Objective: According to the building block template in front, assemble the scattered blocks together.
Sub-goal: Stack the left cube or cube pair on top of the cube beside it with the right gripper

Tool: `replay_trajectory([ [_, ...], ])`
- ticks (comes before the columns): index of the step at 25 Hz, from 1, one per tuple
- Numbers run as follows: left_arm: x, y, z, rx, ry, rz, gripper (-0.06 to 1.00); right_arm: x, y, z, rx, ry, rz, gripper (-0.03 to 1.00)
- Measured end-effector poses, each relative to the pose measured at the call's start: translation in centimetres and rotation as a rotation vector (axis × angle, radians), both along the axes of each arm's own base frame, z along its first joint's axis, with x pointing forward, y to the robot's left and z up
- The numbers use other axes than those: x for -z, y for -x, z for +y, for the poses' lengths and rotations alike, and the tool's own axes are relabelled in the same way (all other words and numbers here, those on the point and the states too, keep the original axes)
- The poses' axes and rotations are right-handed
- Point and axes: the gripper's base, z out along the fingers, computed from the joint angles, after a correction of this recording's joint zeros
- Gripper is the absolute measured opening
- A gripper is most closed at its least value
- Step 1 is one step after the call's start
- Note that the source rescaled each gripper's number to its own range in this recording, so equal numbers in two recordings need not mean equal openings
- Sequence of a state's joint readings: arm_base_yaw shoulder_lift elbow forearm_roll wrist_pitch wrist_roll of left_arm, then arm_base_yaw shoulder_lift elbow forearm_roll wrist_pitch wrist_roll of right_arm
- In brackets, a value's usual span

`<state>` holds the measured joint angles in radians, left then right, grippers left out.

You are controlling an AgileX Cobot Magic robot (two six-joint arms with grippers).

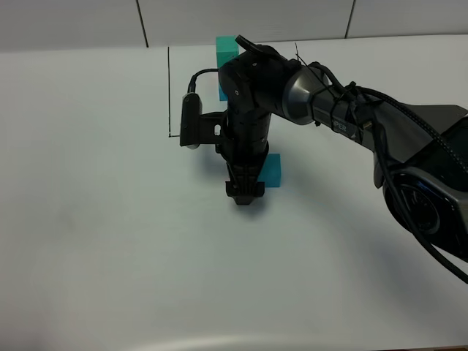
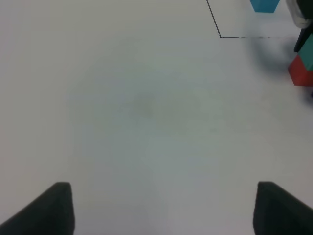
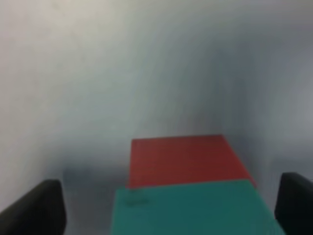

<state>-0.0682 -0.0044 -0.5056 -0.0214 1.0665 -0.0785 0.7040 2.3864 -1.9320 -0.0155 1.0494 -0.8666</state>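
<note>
The building block template point(image 1: 227, 48) stands at the back beside thin black lines, teal on top with blue under it; its blue cube point(image 2: 264, 5) also shows in the left wrist view. Two of the scattered blocks lie together mid-table: a teal cube point(image 1: 273, 170) and a red cube point(image 3: 185, 159) touching it. My right gripper point(image 1: 245, 196) points down over them, open. In the right wrist view the teal cube point(image 3: 190, 208) lies between its fingers point(image 3: 34, 213), with a gap on one side. My left gripper point(image 2: 164, 210) is open over bare table, far from the red cube point(image 2: 299, 73).
A black drawn line point(image 1: 169, 88) runs down the table to a corner point(image 2: 220, 36) left of the template. The right arm point(image 1: 329, 102) stretches in from the right edge across the middle. The white table point(image 1: 110, 241) lies around the blocks.
</note>
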Motion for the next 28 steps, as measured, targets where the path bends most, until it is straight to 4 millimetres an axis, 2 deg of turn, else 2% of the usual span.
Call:
replay_trajectory([
  [3,0.0,0.0,0.0,0.000,0.000,0.000,0.70,0.4,0.0,0.0,0.000,0.004,0.006,0.49],
  [5,0.0,0.0,0.0,0.000,0.000,0.000,0.70,0.4,0.0,0.0,0.000,0.005,0.006,0.28],
  [7,0.0,0.0,0.0,0.000,0.000,0.000,0.70,0.4,0.0,0.0,-0.001,0.005,0.002,0.00],
  [13,0.0,0.0,0.0,0.000,0.000,0.000,0.70,0.2,-0.1,-0.2,0.097,0.007,-0.001,0.02],
  [17,0.0,0.0,0.0,0.000,0.000,0.000,0.70,-0.9,-0.2,-0.3,0.302,-0.026,-0.005,0.02],
  [19,0.0,0.0,0.0,0.000,0.001,0.000,0.70,-1.7,-0.2,-0.3,0.492,-0.070,-0.001,0.02],
  [23,0.0,0.0,0.0,0.000,0.001,0.000,0.70,-2.4,-0.2,-0.3,1.039,-0.168,0.044,0.02],
  [25,0.0,0.0,0.0,0.000,0.001,0.000,0.70,-2.4,-0.1,-0.4,1.217,-0.184,0.063,0.02],
  [28,0.0,0.0,0.0,0.000,0.001,0.000,0.70,-2.4,-0.1,-0.5,1.377,-0.195,0.068,0.02],
])
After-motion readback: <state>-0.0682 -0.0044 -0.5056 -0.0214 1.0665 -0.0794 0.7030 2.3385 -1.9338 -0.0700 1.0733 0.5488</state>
